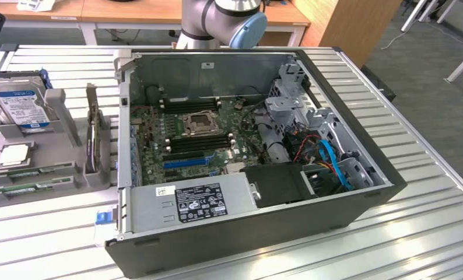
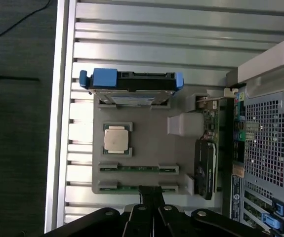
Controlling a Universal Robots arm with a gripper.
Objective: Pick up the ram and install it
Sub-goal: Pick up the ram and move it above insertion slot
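Tinkerer: Ram whereabouts wanted. Where is it parked, and is anything grabbed yet?

Benchrat: Two green sticks are seen on the grey parts tray (image 2: 146, 143), which is set beside the opened PC case (image 1: 216, 245). The nearer ram stick (image 2: 127, 187) is stood on edge between end brackets, with the second ram stick (image 2: 138, 168) just beside it. That's probably done so a thin top edge is offered for pinching. The gripper (image 2: 152, 190) is hung right over the nearer one, fingers drawn nearly together, and nothing is held.

Tinkerer: And the case being flopped on its side?

Benchrat: Likely so the memory slots (image 1: 202, 142) on the motherboard (image 1: 150, 131) are faced upward and can be reached from above. None of the slots is filled. A processor chip (image 2: 117, 139), hard drive (image 2: 132, 81) and graphics card (image 2: 206, 165) are kept on the same tray, each in its own holder. Hidden bits: a stretch of the nearer stick is covered by the fingertips, so contact can't be judged, and the gripper body is cut off at the frame edge.
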